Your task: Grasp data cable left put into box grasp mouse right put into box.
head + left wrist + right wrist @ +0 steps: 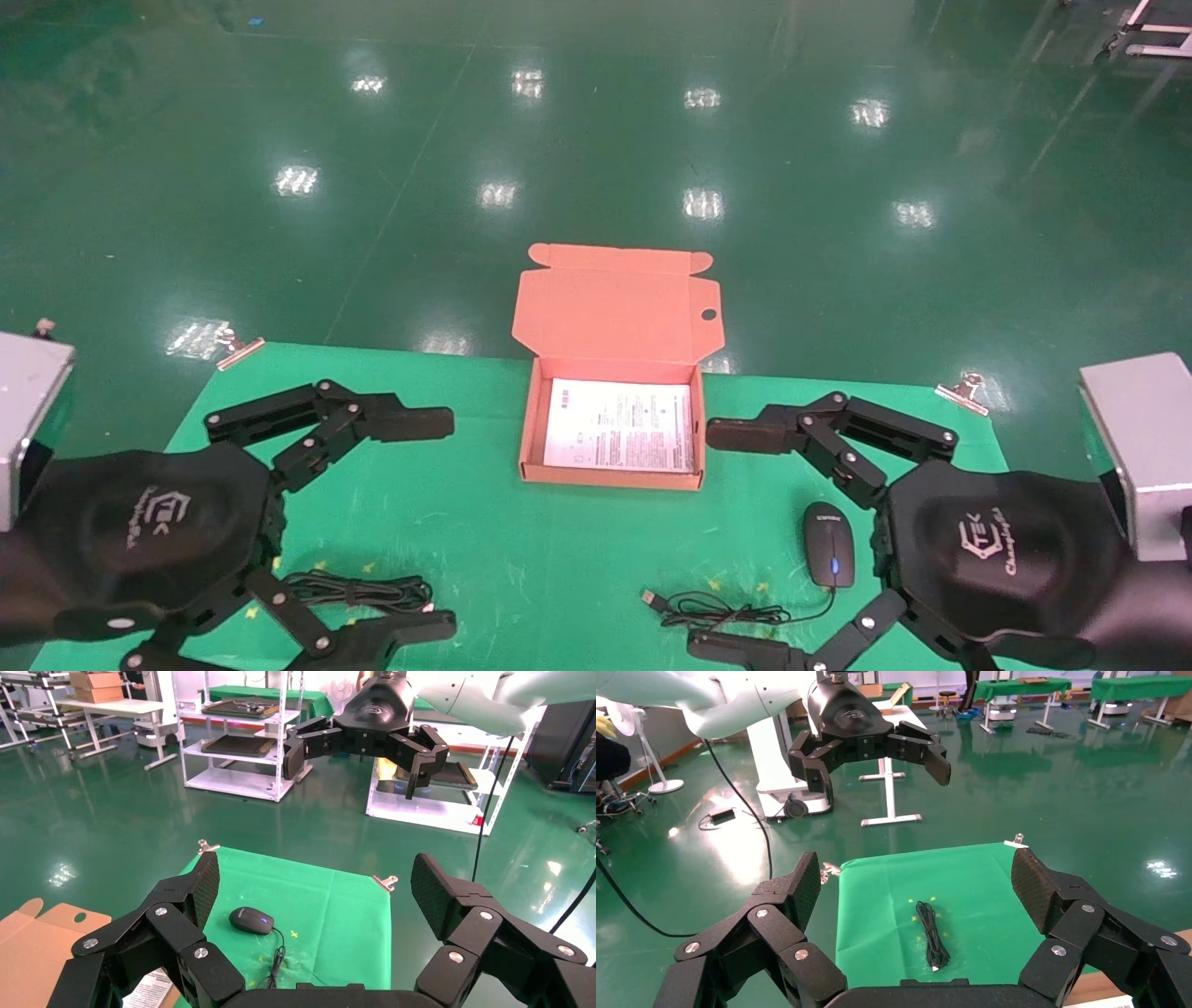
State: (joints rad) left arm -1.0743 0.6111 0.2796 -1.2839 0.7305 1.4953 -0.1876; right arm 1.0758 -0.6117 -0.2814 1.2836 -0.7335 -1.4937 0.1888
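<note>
Box [615,317] sat at 12 o'clock on the green mat [521,550], lid flipped back w/ its round hole showing, only a white printed sheet [619,425] inside, no cable or mouse in it yet. Left gripper [424,522] hung at approx 8 o'clock, fingers spread wide, holding nothing. Right gripper [722,536] mirrored it at approx 4 o'clock, likewise spread & empty. Data cable [358,591] lay bundled at 7 o'clock, between the left fingers as seen from the head cam, though from the right wrist cam it [932,936] looked flat on the mat w/ the left gripper [873,759] well above. Mouse [828,555] sat at 5 o'clock just beside the right gripper, its thin cord trailing toward 6 o'clock.

My read: nothing started, step 1 (cable pickup) in hand. Next move prob needs the left gripper to tilt downward as it lowers & pinch the bundle mid-loops so it doesn't unravel, then carry to 12.
</note>
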